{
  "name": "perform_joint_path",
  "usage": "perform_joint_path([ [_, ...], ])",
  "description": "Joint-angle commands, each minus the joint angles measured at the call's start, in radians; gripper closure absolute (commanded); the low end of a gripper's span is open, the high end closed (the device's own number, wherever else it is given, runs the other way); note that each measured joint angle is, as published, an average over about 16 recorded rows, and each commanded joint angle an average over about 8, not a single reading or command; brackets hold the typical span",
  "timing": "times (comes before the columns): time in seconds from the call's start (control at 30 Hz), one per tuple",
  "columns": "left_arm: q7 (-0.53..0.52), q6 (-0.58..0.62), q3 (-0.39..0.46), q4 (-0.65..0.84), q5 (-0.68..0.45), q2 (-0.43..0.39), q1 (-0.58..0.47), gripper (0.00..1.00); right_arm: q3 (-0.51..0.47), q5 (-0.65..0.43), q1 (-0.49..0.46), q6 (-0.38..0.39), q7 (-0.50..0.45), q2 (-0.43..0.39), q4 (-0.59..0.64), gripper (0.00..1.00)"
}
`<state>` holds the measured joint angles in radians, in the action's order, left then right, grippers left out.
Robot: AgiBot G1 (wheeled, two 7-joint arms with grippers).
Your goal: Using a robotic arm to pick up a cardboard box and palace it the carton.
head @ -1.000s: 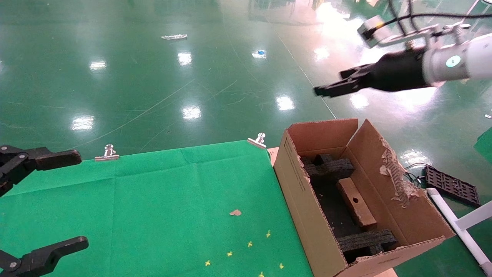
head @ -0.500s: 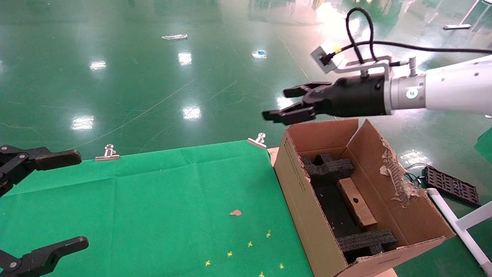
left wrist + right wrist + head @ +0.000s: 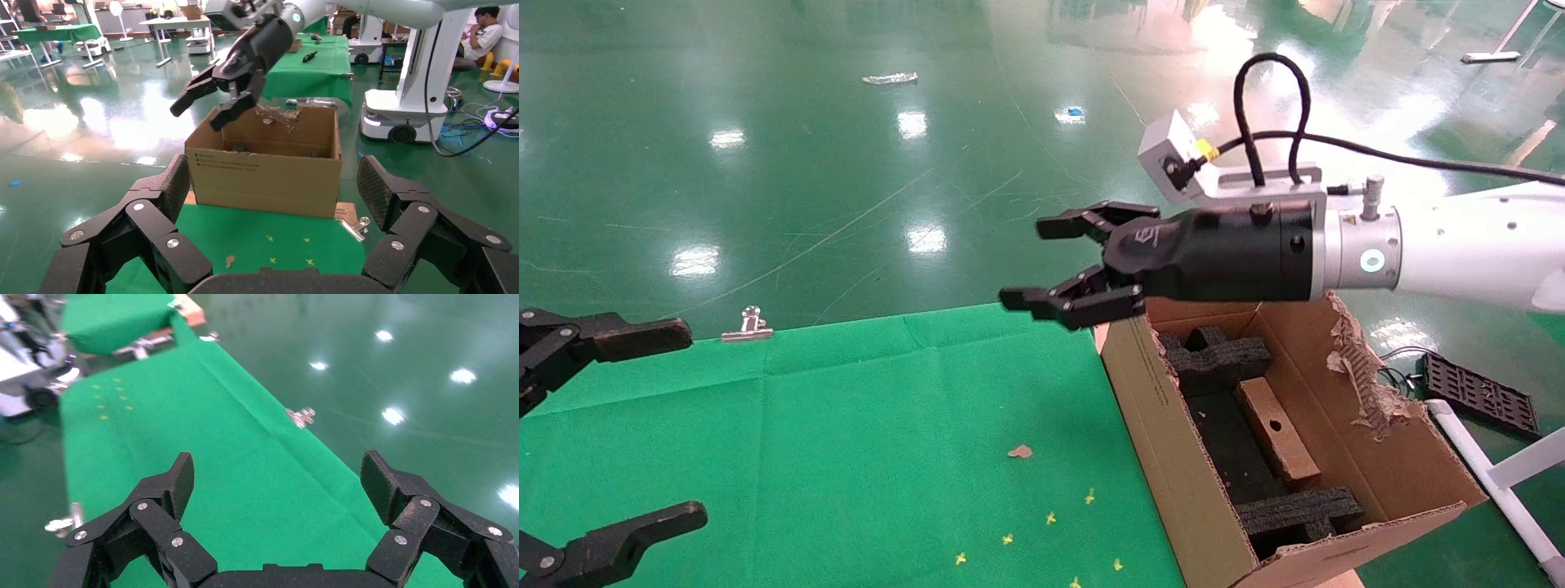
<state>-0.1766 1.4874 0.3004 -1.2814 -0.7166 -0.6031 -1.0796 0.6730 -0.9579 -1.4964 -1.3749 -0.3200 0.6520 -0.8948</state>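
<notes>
I am holding the right gripper [image 3: 1065, 265] wide open and empty above the carton's [image 3: 1173, 457] rim; the cardboard box [image 3: 1276, 429] is already lying inside, so I should retreat clear of the flaps.

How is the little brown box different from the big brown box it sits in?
The cardboard box is small and slim; the carton is much bigger and holds it inside. The cardboard box is closed, with a round hole in its top; the carton is open on top. The cardboard box looks neat; the carton has a torn flap. Both are brown cardboard.
</notes>
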Motion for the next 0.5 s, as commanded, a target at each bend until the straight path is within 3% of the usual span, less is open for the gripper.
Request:
perform_joint_path([
  [0.03, 0.0, 0.0, 0.0, 0.0, 0.0, 0.0, 0.0, 0.0, -0.033, 0.019, 0.036, -0.01, 0.011, -0.003, -0.033, 0.0],
  [0.5, 0.0, 0.0, 0.001, 0.0, 0.001, 0.0, 0.0, 0.0, -0.263, 0.152, 0.282, -0.081, 0.088, -0.027, -0.26, 0.0],
])
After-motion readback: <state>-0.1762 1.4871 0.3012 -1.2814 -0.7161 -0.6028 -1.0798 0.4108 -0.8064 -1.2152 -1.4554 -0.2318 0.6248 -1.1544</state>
